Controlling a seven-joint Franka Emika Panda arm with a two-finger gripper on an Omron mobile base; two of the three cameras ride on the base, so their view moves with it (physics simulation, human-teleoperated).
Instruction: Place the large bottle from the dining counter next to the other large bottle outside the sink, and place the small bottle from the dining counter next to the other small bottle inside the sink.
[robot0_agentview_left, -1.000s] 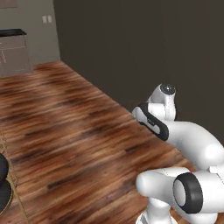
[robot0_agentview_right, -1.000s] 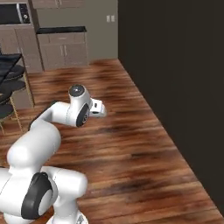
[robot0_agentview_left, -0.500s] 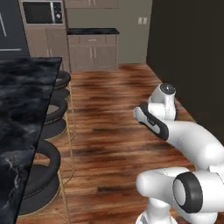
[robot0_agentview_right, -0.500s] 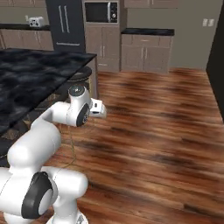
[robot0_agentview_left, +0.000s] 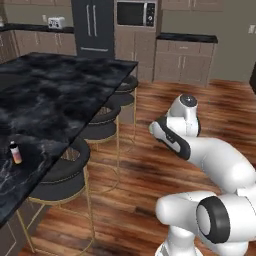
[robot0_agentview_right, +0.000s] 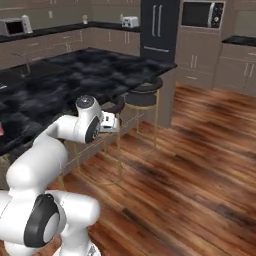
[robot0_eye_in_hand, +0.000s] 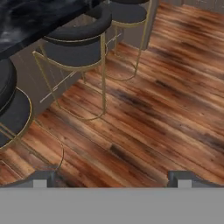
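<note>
**A:** On the near left part of the broad black white-veined marble bench (robot0_agentview_left: 55, 95) stands the tiny pink bottle with a dark cap (robot0_agentview_left: 15, 152), upright and alone, close to the edge that faces the stools. Is that what you'd go for?

**B:** It looks the closest target. The tool (robot0_eye_in_hand: 111, 177) looks down at the wooden floor, its two dark tips spread wide with nothing between them, so nothing is held yet.

**A:** What worries you?

**B:** Mostly the row of round black-cushioned stools on thin gold legs (robot0_agentview_left: 70, 172). They sit tucked under the bench edge, between the robot and the bottle. I judge that driving straight in could knock a stool or stop the base short, forcing a long, awkward reach.

**A:** And the bottle itself?

**B:** Small, slim, probably light. A fast or off-centre approach could tip it or push it off the edge. Its dark cap on a dark bench may also hide its top.

**A:** Any large bottle?

**B:** I cannot make one out on the bench from here.
</note>
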